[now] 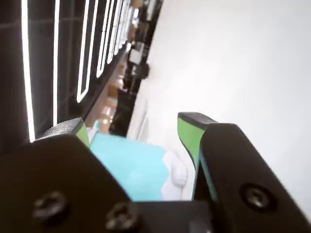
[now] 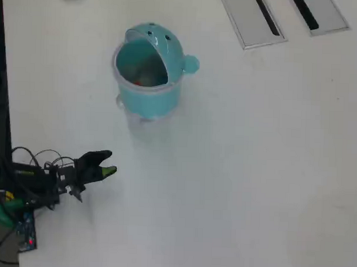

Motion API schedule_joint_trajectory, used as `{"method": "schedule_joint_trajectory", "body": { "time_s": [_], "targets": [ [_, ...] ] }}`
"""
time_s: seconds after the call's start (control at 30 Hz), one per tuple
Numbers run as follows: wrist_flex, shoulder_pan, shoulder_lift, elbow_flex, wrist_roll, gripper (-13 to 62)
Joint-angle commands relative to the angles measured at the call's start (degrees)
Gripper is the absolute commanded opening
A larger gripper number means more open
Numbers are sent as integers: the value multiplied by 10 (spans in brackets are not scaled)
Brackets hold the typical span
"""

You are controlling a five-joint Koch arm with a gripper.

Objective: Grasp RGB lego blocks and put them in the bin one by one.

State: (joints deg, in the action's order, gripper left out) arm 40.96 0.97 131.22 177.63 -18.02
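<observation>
Your white tabletop (image 2: 253, 171) fills nearly the whole overhead view and is the largest thing you have in front of you. On it, toward the upper left of that view, stands the bin (image 2: 150, 80), round and light teal, with its domed lid tipped back so the mouth faces the camera; you can see two dark dot eyes on the lid and a round ear knob on its right side. Something reddish shows dimly inside, too blurred for you to tell what it is. Two grey panels (image 2: 250, 19) with black slots lie at the top right, well apart from the bin. Your arm (image 2: 30, 184) sits at the lower left edge, folded low, wires looping over it. The gripper (image 2: 107, 166) points right, toward open tabletop below the bin and clear of it. In the wrist view you see the jaws standing apart with green pads (image 1: 187, 133) and nothing between them; the bin (image 1: 136, 165) shows blurred beyond.
</observation>
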Motion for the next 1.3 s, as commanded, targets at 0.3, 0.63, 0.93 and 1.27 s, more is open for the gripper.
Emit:
{"method": "schedule_joint_trajectory", "body": {
  "time_s": [0.3, 0.63, 0.93, 1.27],
  "targets": [
    [-156, -1, 41, 40, 18, 352],
    [-284, -4, 41, 40, 33, 352],
    [-335, -7, 41, 40, 110, 347],
    [-434, -14, 41, 40, 116, 345]
  ]
}}
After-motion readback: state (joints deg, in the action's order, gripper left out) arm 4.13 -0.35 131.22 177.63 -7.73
